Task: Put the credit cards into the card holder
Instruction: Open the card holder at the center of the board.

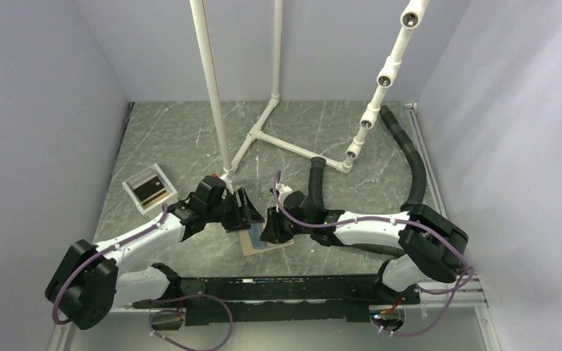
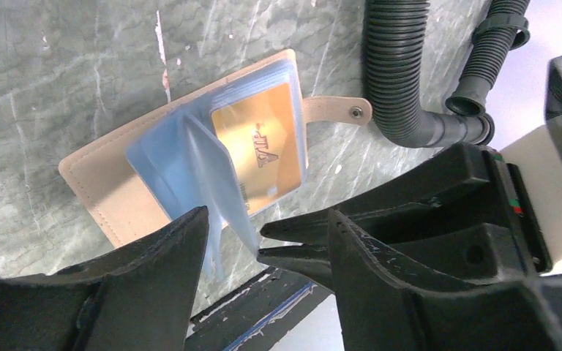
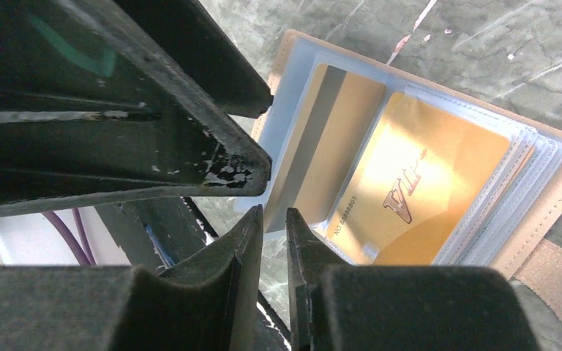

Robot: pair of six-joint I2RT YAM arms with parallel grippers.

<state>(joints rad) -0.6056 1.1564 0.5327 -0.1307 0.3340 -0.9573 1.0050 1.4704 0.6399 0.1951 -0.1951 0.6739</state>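
Quick status: my right gripper (image 3: 274, 213) is pinched down to a slit right at the near edge of a clear sleeve (image 2: 190, 164) (can't tell if it's actually got the plastic). My left gripper (image 2: 267, 217) is spread wide and empty, straddling that same upstanding sleeve. The card holder (image 2: 95, 183) lies open just below and ahead of both, its long axis slanting away to the right of my left gripper, with the closing tab (image 2: 336, 111) at the far end. So I'd say the right one's nearer the pocket mouth. Already tucked in are a VIP card (image 3: 424, 183), gold, reading "VIP" plus a "NO." number I can't make out, and a striped card (image 3: 322, 139) beside it. Farther off, well out past my left gripper, a white tray (image 1: 133, 196) holds a dark card (image 1: 151, 190).
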